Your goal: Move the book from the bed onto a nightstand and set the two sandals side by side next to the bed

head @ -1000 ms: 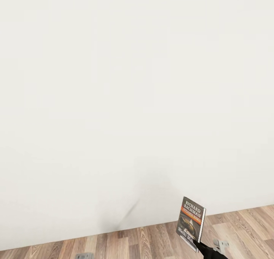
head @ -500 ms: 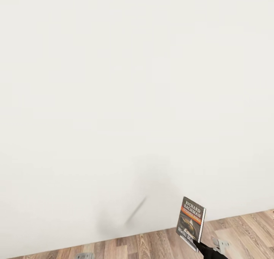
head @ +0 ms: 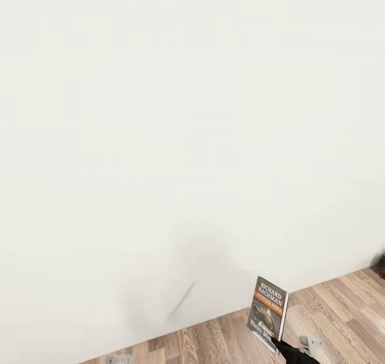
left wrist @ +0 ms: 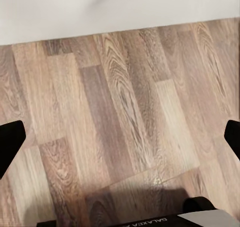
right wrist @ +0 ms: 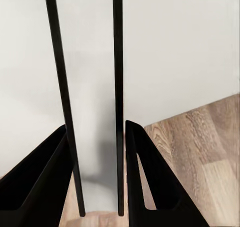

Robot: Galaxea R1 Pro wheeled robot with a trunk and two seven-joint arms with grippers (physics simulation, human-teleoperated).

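Right claw (right wrist: 95, 177) pinches book (head: 268, 313); grip cut off.

Blank white wall (head: 176, 113) close ahead, open wood floor (head: 331, 310) below, perhaps something dark far right.

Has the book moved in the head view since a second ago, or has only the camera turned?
No. The book keeps its place in the picture, held upright by the right end effector. The wall-floor line has tilted instead, so the camera turned.
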